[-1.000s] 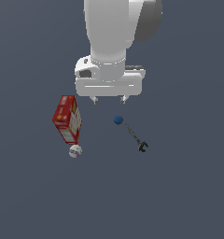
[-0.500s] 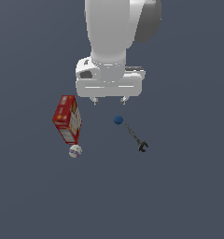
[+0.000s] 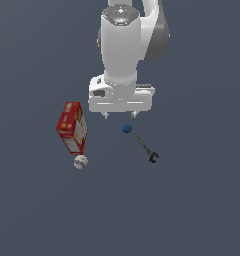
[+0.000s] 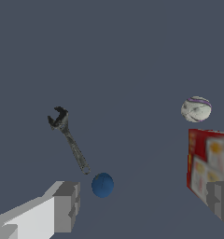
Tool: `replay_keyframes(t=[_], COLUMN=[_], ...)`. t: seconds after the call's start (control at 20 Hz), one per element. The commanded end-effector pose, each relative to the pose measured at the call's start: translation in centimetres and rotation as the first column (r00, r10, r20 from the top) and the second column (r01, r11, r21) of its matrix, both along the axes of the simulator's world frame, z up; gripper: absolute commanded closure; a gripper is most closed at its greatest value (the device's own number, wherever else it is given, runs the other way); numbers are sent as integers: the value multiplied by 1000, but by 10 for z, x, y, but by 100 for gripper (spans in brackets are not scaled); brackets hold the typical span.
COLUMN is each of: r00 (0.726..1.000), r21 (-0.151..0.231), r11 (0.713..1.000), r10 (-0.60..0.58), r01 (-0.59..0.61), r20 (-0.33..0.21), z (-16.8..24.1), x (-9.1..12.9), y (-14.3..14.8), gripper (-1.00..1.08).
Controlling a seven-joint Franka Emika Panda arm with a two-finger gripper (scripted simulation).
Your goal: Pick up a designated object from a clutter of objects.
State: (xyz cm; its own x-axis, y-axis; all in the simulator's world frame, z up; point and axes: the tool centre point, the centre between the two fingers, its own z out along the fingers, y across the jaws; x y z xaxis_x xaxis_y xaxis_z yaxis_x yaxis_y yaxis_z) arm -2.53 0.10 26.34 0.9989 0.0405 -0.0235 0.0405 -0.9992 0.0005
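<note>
1. Lower now than half a second ago, the gripper (image 3: 119,115) has sunk toward the clutter, and its two short fingertips sit just above the small blue ball (image 3: 126,129) in the exterior view; none of the objects has shifted.
2. Jaws are spread wide and holding nothing — in the wrist view one grey finger (image 4: 66,205) shows at the lower left of the frame, the other at the lower right edge, with open floor between them.
3. That blue ball (image 4: 102,185) lies just beside the lower-left finger, not touching it, close to the frame's bottom centre.
4. Right next to the ball starts the thin dark wrench (image 3: 146,148), running away toward the lower right of the exterior view, its open jaw end farthest from the ball.
5. Over at the exterior view's left stands the red carton (image 3: 72,127), white printed face turned toward the ball.
6. Just below the carton's lower corner rests the whitish ball (image 3: 80,161), faint markings showing, well apart from the blue one.
</note>
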Motion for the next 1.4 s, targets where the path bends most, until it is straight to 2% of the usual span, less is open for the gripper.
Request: replay_keyframes(t=[0.0, 0.35, 0.8, 1.1, 1.35], r00=[1000, 1000, 999, 999, 999], r21=[-1, -3, -3, -1, 1], r11=[1000, 1000, 999, 999, 999], r10=[4, 17, 34, 43, 48], r01=[-4, -16, -34, -43, -48], r20=[1, 8, 16, 20, 22], z=[-17, -74, -139, -165, -178], x=[-6, -31, -78, -106, -121], y=[4, 16, 29, 35, 37], gripper=[-92, -92, -92, -92, -92])
